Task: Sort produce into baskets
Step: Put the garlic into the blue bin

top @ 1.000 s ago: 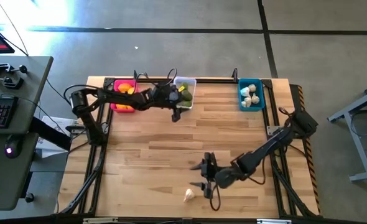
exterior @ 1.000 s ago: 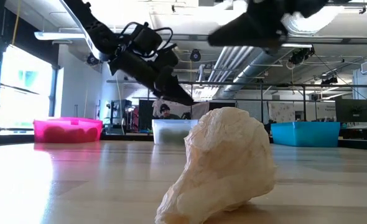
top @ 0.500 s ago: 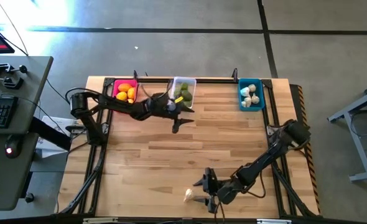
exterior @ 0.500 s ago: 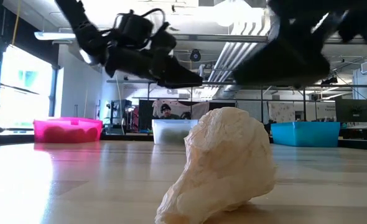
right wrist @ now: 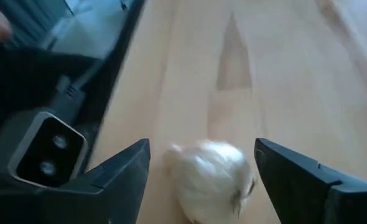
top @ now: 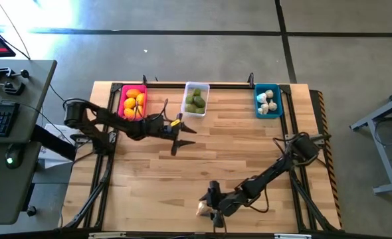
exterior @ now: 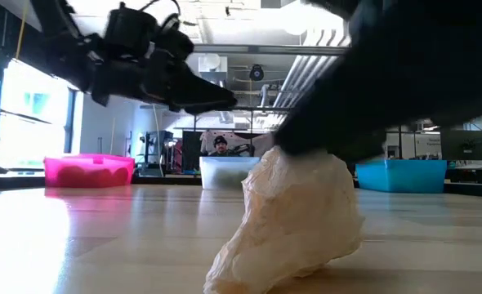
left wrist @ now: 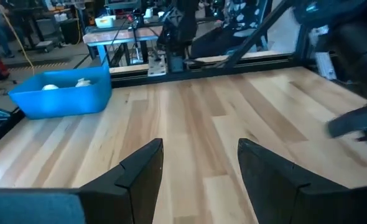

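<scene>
Pale wooden counter (top: 202,159) holds one last whitish papery garlic bulb (top: 201,208) at its near edge. Right gripper (right wrist: 202,163) straddles it, fingers apart: the pick-up step. Next, close and carry to the teal-blue plastic bin (top: 268,101). Left gripper (left wrist: 199,171), fingers apart, hovers empty.

One whitish papery garlic bulb (top: 201,208) lies on its side on the wooden table (top: 249,153), near the front edge. Pink-red plastic bin (top: 123,110) holds orange and yellow fruits; clear whitish bin (top: 187,99) holds dull green ones; teal-blue bin (top: 278,103) holds garlic bulbs.
</scene>
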